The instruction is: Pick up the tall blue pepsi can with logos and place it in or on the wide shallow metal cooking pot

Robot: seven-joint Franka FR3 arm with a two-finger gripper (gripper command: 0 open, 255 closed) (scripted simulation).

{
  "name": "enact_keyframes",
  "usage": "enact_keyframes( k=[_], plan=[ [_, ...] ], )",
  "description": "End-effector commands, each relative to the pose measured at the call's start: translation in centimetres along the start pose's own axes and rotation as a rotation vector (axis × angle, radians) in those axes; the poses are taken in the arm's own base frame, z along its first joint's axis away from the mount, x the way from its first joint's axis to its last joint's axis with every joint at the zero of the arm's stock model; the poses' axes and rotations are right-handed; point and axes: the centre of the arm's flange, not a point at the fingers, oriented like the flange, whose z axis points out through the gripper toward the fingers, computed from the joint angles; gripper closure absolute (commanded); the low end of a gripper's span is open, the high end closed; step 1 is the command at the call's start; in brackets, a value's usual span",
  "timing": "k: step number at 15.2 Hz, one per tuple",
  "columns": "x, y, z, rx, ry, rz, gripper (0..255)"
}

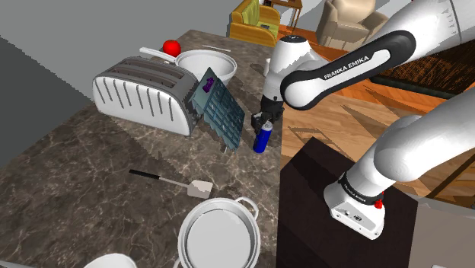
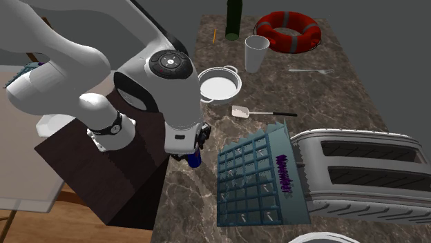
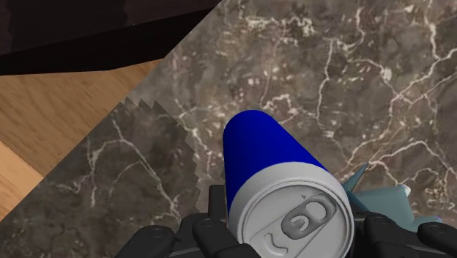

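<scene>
The tall blue can (image 1: 263, 139) stands upright near the counter's edge by the stand, between the teal rack and the wooden floor. My black gripper (image 1: 264, 120) comes down over its top, with its fingers pressed against the can's sides. In the wrist view the can (image 3: 264, 146) and its silver lid fill the gap in the gripper (image 3: 293, 223). I cannot tell whether the can is touching the marble. In the second exterior view the can (image 2: 195, 160) peeks out below the gripper (image 2: 195, 147). The wide shallow metal pot (image 1: 228, 203) (image 2: 238, 86) sits farther along the counter, beyond a spatula.
A silver toaster (image 1: 145, 95) and a leaning teal rack (image 1: 221, 113) stand close beside the can. A spatula (image 1: 171, 181) lies between the can and the pot. A white bowl (image 1: 205, 67), a white cup (image 2: 256, 53), a red life ring (image 2: 288, 31) and a dark bottle (image 2: 233, 18) are also on the counter.
</scene>
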Motion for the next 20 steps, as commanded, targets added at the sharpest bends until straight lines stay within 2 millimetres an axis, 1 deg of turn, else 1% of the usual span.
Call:
enact_keyframes(
  k=[1, 2, 20],
  plan=[
    [0.0, 0.0, 0.0, -0.001, -0.001, 0.0, 255],
    [0.0, 0.0, 0.0, -0.001, -0.001, 0.0, 255],
    [0.2, 0.1, -9.5, -0.001, -0.001, 0.0, 255]
  ],
)
